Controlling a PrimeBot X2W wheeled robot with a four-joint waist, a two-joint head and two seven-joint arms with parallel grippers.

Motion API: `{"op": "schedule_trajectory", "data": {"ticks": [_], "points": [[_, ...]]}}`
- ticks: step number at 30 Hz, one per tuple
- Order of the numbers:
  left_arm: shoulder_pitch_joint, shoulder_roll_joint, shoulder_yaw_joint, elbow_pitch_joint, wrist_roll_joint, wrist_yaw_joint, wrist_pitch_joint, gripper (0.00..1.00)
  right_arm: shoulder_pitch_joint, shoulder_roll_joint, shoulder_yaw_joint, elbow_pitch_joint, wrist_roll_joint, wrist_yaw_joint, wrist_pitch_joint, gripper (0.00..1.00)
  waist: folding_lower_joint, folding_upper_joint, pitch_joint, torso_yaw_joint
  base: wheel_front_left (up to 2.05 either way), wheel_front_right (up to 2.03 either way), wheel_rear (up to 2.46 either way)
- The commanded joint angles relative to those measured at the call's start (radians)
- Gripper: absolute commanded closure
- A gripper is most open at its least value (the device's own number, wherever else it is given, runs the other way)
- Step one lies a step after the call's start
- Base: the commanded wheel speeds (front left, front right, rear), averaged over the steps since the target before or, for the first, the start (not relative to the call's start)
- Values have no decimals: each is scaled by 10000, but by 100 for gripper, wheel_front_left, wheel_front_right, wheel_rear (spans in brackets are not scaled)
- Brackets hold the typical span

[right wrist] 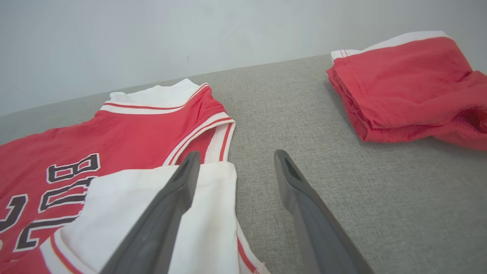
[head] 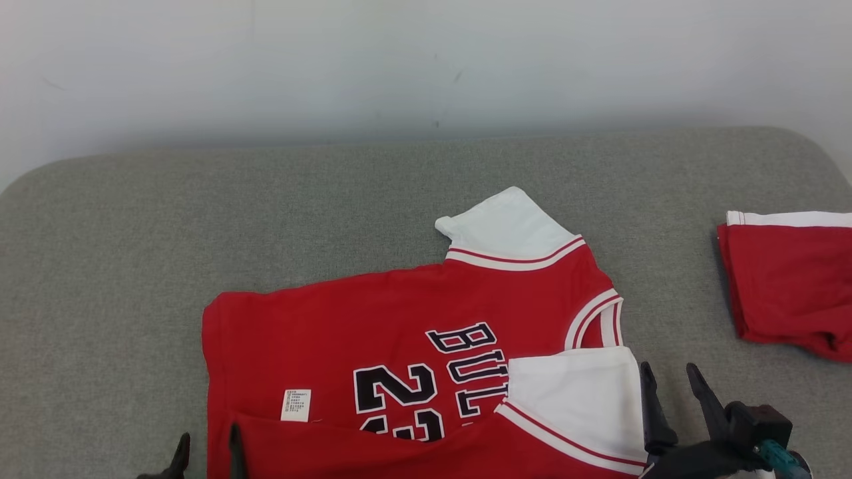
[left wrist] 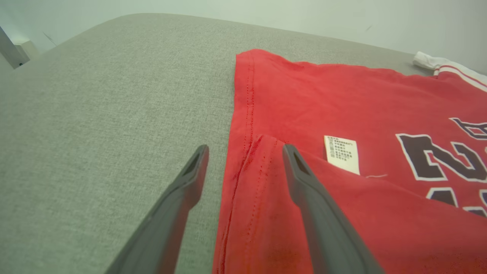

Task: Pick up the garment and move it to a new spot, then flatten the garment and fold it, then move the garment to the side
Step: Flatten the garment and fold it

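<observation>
Red Bulls jersey [head: 399,319], near edge folded over, lies under the fingertips of left gripper [left wrist: 245,152] and right gripper [right wrist: 236,156], each spread apart and empty; the next fold likely goes best pinching its 2 far corners level

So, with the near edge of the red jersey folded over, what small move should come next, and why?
Probably raise both clear. The left gripper and right gripper stand with jaws open astride the corners of the folded near flap of the red basketball jersey with white sleeves, gripping nothing; the far white sleeve lies unfolded on the grey fabric surface.
</observation>
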Motion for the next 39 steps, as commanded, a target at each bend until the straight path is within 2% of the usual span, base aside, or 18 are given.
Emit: {"op": "schedule_trajectory", "data": {"ticks": [1, 9, 18, 26, 37, 39], "points": [[-311, 18, 41, -99, 137, -2, -25, 0, -246, 68, 65, -63, -101, -26, 4, 0, 0, -1, 269, 101, 0, 0, 0], [-2004, 56, 357, 60, 551, -153, -25, 0, -1461, 106, 504, 51, -294, -27, 4, 0, 0, -1, 908, 137, 0, 0, 0], [-4270, 392, 397, 1896, 767, -282, -19, 0, -2306, 169, 892, 46, -216, -27, 4, 0, 0, -1, 1593, 130, 0, 0, 0], [-5902, 620, 480, 3808, 439, -339, 391, 0, -2486, 258, 800, -3, -87, -27, 4, 0, 0, -1, 1828, 5, 0, 0, 0], [-6914, 822, 469, 5425, 119, -436, 950, 0, -2445, 284, 693, -32, -60, -27, 4, 0, 0, -1, 1923, -87, 0, 0, 0], [-6997, 787, 414, 5643, 95, -470, 1016, 13, -2512, 218, 656, -14, -73, -27, 4, 0, 0, -1, 1937, -74, 0, 0, 0]]}}
